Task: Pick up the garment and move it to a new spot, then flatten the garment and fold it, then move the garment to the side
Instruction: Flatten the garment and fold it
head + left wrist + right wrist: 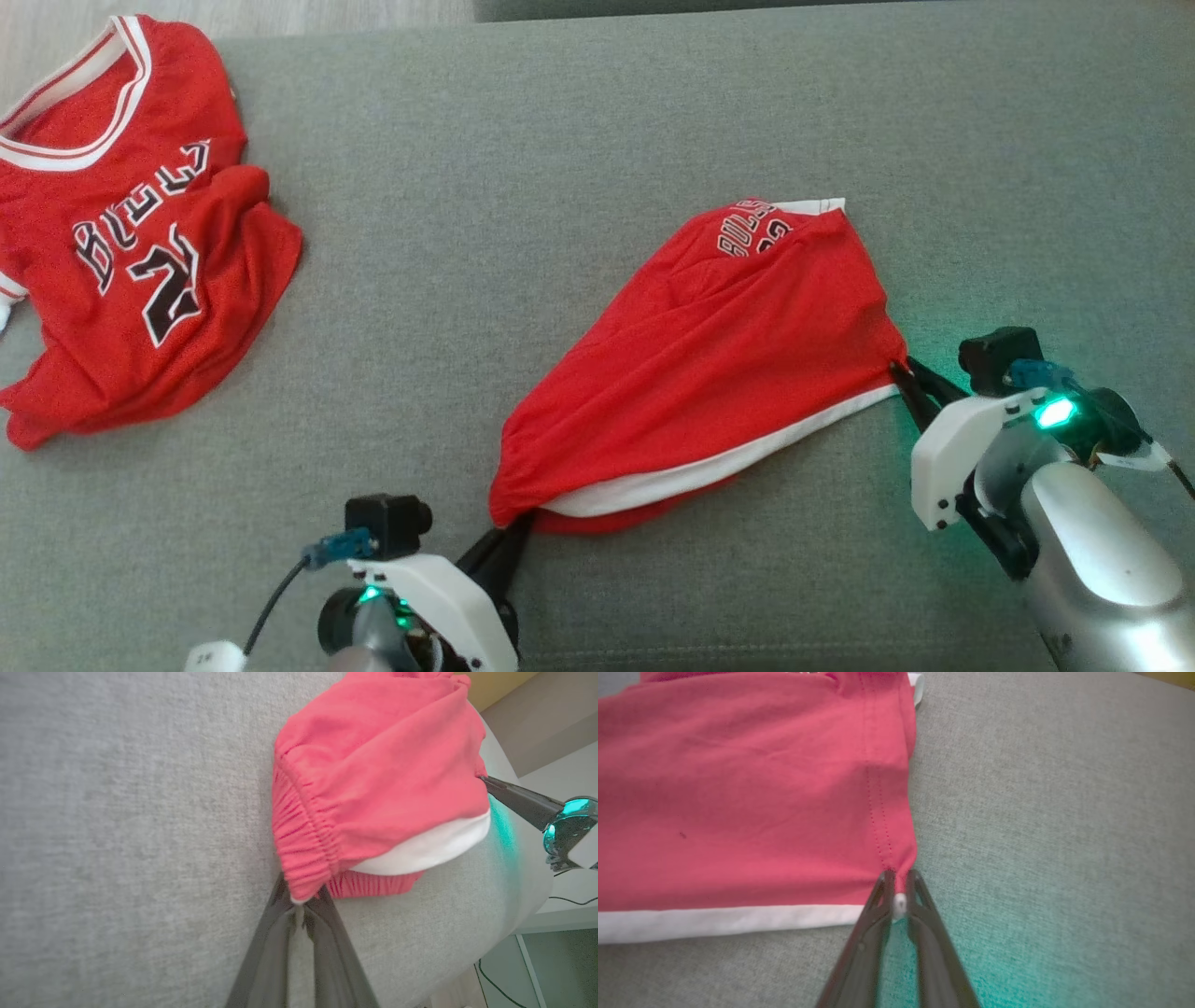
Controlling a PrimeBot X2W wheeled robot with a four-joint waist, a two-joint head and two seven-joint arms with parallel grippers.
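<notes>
The shorts (pixel 709 364), lying bunched in the middle of the cushion (pixel 597 140), are clamped at two near corners by the closed left gripper (pixel 516 530) and right gripper (pixel 901 373), so flattening is judged barely begun, while folding and moving aside are left undone.

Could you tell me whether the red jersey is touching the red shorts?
No, the jersey lies apart at the left, with bare grey surface between it and the shorts.
</notes>
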